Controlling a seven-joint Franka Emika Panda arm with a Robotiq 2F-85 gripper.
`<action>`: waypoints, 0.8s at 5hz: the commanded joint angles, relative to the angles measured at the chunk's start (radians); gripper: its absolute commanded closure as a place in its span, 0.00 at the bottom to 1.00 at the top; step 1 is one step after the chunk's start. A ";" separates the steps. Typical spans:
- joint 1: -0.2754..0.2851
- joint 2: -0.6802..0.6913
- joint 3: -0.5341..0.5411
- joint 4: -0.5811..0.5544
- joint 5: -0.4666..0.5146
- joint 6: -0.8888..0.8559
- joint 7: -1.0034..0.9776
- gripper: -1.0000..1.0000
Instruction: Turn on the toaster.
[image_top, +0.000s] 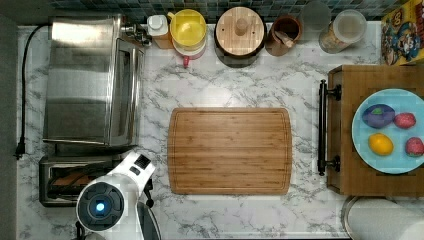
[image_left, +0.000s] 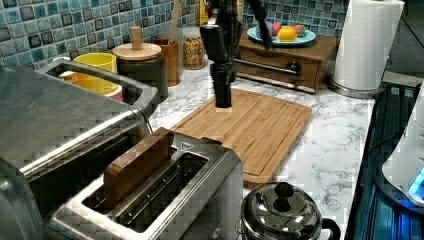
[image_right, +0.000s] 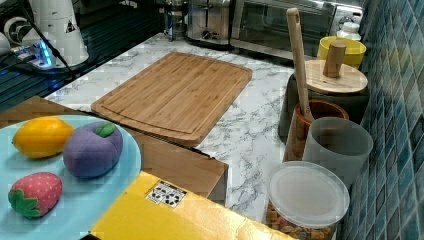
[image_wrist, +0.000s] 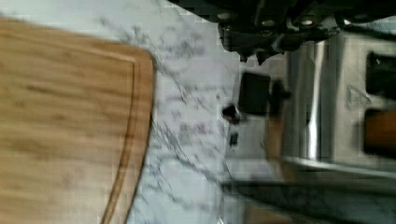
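The toaster (image_left: 170, 200) is a small steel box with two long top slots, and a brown slice (image_left: 137, 162) stands in one slot. In the top view it sits at the lower left (image_top: 60, 177), partly under my white arm (image_top: 115, 195). Its black lever knob (image_wrist: 254, 93) sticks out of the end facing the cutting board. My gripper (image_wrist: 252, 58) hangs well above that knob, with a large gap between them. Its fingers are shut with nothing held. From the left view the gripper (image_left: 223, 102) points straight down beyond the toaster's far end.
A large steel toaster oven (image_top: 85, 85) stands right beside the toaster. The bamboo cutting board (image_top: 230, 150) lies mid-counter. A lidded steel pot (image_left: 280, 212) sits close to the toaster's lever end. Jars and canisters (image_top: 240, 32) line the tiled wall. A plate of toy fruit (image_top: 360, 145) is at the top view's right.
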 joint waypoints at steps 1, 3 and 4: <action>0.003 0.098 0.069 0.064 -0.008 0.042 0.130 1.00; -0.011 0.130 0.070 0.071 -0.009 0.130 0.186 1.00; -0.010 0.152 0.073 0.079 0.000 0.147 0.184 1.00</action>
